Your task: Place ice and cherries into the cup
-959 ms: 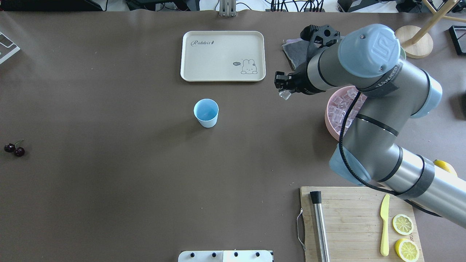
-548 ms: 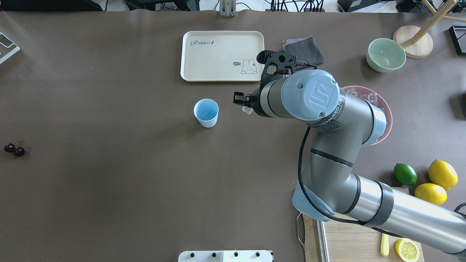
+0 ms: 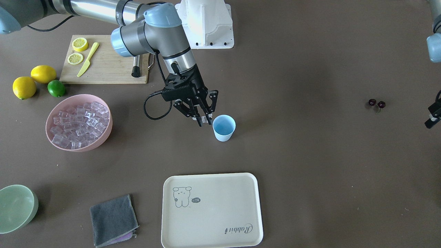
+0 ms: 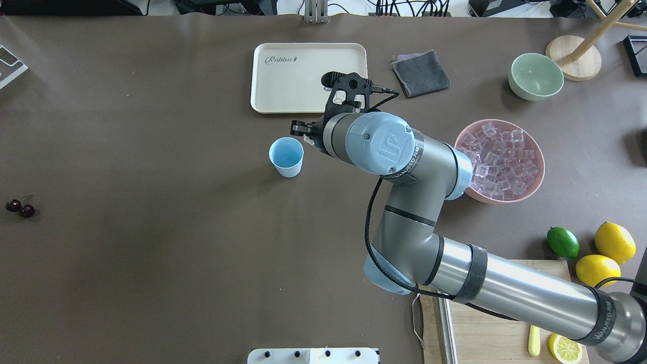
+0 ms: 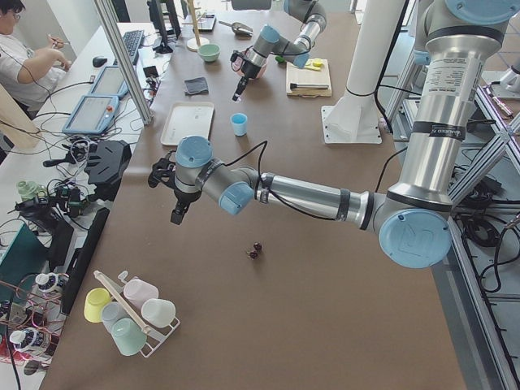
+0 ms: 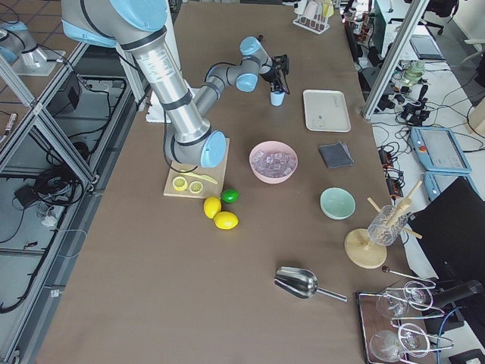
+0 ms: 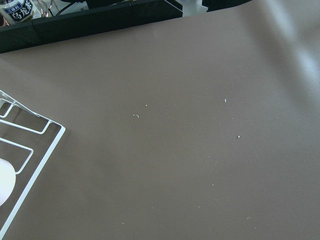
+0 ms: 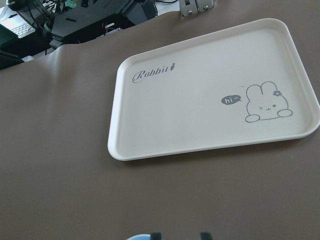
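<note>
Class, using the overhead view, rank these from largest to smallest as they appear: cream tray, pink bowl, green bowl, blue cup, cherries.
1. cream tray
2. pink bowl, partly hidden by the arm but clearly wider than the next
3. green bowl
4. blue cup
5. cherries

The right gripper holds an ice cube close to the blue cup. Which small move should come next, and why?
Probably slide the right gripper sideways until it is above the cup before opening. In the front and overhead views the ice cube appears beside the rim, not over the opening, so releasing now would likely miss.
</note>
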Robot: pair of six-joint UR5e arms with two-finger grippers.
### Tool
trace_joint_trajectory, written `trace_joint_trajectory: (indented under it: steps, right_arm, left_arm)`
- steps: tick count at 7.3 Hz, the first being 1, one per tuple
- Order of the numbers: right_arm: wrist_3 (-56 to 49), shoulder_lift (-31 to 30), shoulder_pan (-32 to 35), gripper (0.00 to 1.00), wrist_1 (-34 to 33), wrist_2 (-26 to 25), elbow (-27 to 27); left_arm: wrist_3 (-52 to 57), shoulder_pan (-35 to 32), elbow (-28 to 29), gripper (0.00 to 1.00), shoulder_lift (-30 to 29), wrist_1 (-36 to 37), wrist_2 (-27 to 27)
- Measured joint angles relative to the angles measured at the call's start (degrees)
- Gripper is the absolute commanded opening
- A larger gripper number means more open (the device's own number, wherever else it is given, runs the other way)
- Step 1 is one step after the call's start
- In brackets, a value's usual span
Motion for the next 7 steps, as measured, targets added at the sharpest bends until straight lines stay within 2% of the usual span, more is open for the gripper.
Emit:
trace_joint_trajectory:
  steps: [2, 4, 5, 6, 7]
  right_arm:
    - [0.10, 3.57, -0.40, 0.00, 1.58, -1.75, -4.26]
    - [0.06, 4.81, -1.42, 0.00, 1.79, -3.27, -6.28]
    - [-0.12, 5.25, -1.76, 0.84, 1.84, -3.55, -7.19]
    - [-0.57, 5.31, -2.07, 0.99, 1.88, -3.55, -7.57]
    - [-1.74, 5.28, -2.25, 1.00, 1.90, -3.45, -7.56]
  left_arm:
    - [0.00, 0.53, 0.01, 0.99, 0.15, -0.01, -0.36]
    - [0.00, 1.00, 0.02, 0.99, 0.43, -0.01, -0.41]
    - [0.00, 1.06, 0.02, 0.99, 0.47, -0.01, -0.41]
    - [0.00, 1.09, 0.02, 0.99, 0.57, -0.01, -0.41]
    - [0.00, 1.09, -0.01, 0.99, 0.70, -0.01, -0.40]
